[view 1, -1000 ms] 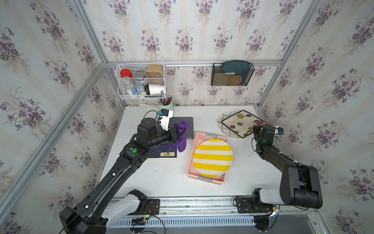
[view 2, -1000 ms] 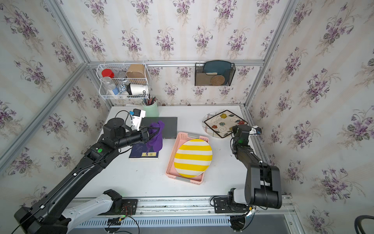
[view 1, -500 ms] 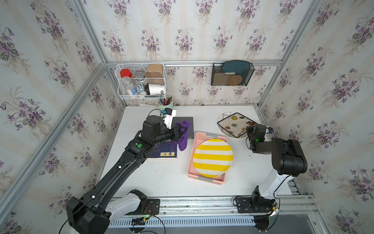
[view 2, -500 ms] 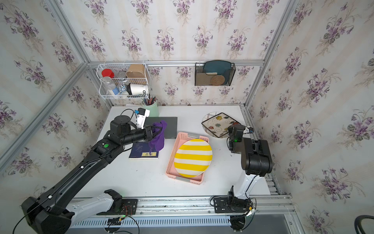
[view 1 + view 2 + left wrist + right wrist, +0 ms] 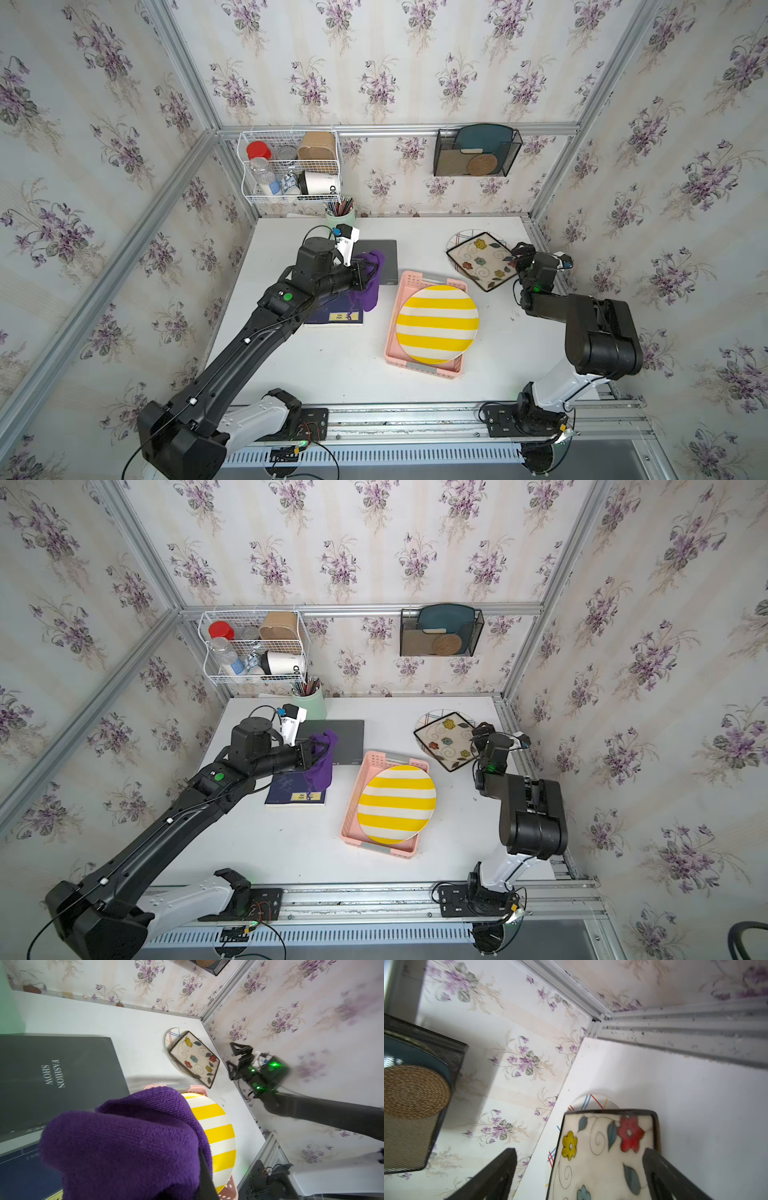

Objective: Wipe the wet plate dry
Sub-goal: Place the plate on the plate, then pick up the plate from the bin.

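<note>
A purple cloth (image 5: 368,286) (image 5: 322,762) (image 5: 124,1142) hangs from my left gripper (image 5: 368,274) (image 5: 316,752), which is shut on it above a blue notebook. Just right of the cloth, a yellow-striped round plate (image 5: 436,322) (image 5: 397,802) (image 5: 216,1126) lies in a pink basket (image 5: 390,332) (image 5: 353,796). A square floral plate (image 5: 482,259) (image 5: 449,739) (image 5: 604,1147) rests at the back right. My right gripper (image 5: 519,253) (image 5: 482,731) (image 5: 579,1151) stands open at its right edge, holding nothing. I cannot tell which plate is wet.
A round white plate with coloured lines (image 5: 459,239) lies under the floral one. A grey book (image 5: 382,257) and the blue notebook (image 5: 332,318) sit by the cloth. A green pencil cup (image 5: 340,216), a wire basket (image 5: 291,166) and a mesh holder (image 5: 476,153) line the back wall.
My right gripper has gone from shut to wide open beside the floral plate, and its arm has folded back toward its base. The left arm still holds the cloth in about the same place.
</note>
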`<act>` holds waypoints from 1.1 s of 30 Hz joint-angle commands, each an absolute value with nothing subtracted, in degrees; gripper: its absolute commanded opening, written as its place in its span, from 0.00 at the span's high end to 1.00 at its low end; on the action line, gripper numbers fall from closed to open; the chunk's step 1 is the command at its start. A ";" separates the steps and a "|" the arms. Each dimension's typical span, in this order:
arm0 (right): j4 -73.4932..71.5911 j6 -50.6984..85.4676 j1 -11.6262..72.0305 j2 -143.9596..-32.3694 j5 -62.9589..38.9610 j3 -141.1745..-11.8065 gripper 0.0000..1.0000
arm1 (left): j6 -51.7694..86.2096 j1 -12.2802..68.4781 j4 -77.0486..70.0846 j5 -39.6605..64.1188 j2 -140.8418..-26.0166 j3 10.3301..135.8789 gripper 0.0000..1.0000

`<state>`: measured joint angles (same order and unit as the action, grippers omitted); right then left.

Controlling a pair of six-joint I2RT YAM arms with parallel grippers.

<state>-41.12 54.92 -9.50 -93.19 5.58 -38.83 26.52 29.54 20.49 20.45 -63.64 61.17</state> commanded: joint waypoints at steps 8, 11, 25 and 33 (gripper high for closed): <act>-10.50 47.05 -9.24 -74.04 -19.35 -34.85 0.19 | 23.04 29.53 26.15 13.96 -62.71 55.72 1.00; -3.31 45.88 -5.71 -66.80 -23.10 -29.27 0.20 | 23.91 29.53 24.57 14.63 -62.60 55.09 1.00; 7.97 44.90 10.10 -46.51 -21.98 -18.43 0.31 | 25.11 29.53 22.07 17.53 -64.87 56.21 1.00; 4.25 45.79 12.47 -50.22 -19.48 -18.78 0.75 | 25.72 29.53 21.65 18.08 -64.90 56.05 1.00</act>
<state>5.78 45.19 12.32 -49.89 -21.87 -18.72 25.34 29.54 23.49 17.10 -64.86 55.88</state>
